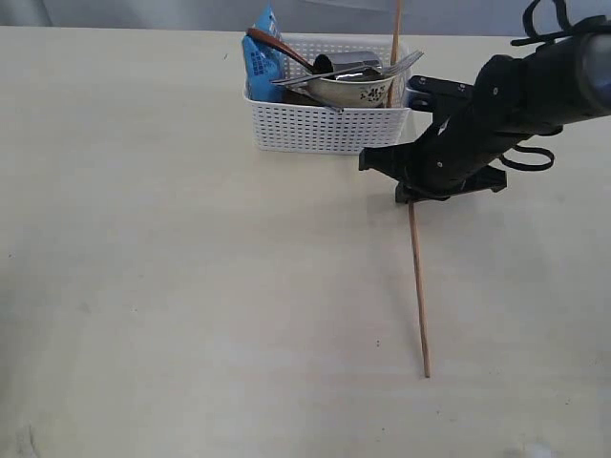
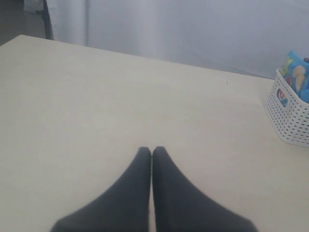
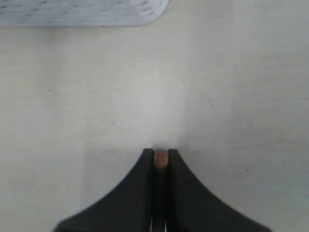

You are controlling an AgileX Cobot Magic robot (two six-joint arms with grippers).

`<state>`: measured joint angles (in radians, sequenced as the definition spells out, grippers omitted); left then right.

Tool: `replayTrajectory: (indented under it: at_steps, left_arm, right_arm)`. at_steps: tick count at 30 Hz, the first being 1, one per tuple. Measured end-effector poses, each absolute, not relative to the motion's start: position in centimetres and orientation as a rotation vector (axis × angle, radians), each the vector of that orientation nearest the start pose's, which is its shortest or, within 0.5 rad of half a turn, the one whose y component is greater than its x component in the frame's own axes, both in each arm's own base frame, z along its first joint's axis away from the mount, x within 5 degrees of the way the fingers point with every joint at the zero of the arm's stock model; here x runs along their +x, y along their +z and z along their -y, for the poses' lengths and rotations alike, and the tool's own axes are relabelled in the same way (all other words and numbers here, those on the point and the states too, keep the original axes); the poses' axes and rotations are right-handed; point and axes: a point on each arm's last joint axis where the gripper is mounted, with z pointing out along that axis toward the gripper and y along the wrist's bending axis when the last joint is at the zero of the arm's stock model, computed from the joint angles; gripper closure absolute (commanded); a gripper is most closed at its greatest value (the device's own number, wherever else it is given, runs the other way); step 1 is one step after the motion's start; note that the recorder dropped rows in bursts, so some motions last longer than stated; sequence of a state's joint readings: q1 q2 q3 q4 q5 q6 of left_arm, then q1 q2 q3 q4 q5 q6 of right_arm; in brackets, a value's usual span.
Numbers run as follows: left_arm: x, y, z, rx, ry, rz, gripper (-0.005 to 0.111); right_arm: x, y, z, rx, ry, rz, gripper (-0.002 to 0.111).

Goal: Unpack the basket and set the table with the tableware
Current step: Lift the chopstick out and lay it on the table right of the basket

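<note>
Basket (image 1: 325,126) stands at the far side of the table (image 1: 143,286); we see bowl (image 1: 358,91), fork (image 1: 382,69), spoon (image 1: 277,46) and blue packet (image 1: 260,57) inside, while the right gripper (image 1: 412,194) clamps a chopstick (image 1: 418,286) beside it. Only the left wrist view shows us the left gripper (image 2: 152,152), closed on nothing. The right wrist view shows the chopstick's end pinched between the fingers (image 3: 145,169).

The right tool (image 1: 412,196) is low beside the white basket (image 1: 325,129), at one end of a brown chopstick (image 1: 419,296) that lies on the tabletop (image 1: 143,239).
</note>
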<state>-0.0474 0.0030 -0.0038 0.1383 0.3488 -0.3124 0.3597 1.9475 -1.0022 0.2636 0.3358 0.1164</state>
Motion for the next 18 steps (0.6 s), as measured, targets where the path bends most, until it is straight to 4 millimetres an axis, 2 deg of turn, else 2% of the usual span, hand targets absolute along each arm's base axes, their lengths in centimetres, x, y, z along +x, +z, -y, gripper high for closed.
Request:
replayTrajectory:
  at_steps: [3, 7, 9, 18]
  left_arm:
    - [5.36, 18.32, -0.18, -0.156, -0.119, -1.823, 0.106]
    - [5.36, 18.32, -0.18, -0.156, -0.119, -1.823, 0.106]
    - [5.36, 18.32, -0.18, -0.156, -0.119, -1.823, 0.106]
    - [5.36, 18.32, -0.18, -0.156, -0.119, -1.823, 0.106]
  right_arm:
    - [32.91, 11.21, -13.21, -0.015, 0.307, -2.793, 0.104]
    - [32.91, 11.21, -13.21, -0.015, 0.307, -2.793, 0.076]
    - [32.93, 11.21, -13.22, -0.015, 0.307, -2.791, 0.066]
    - [33.14, 11.29, -13.23, 0.014, 0.314, -2.768, 0.064]
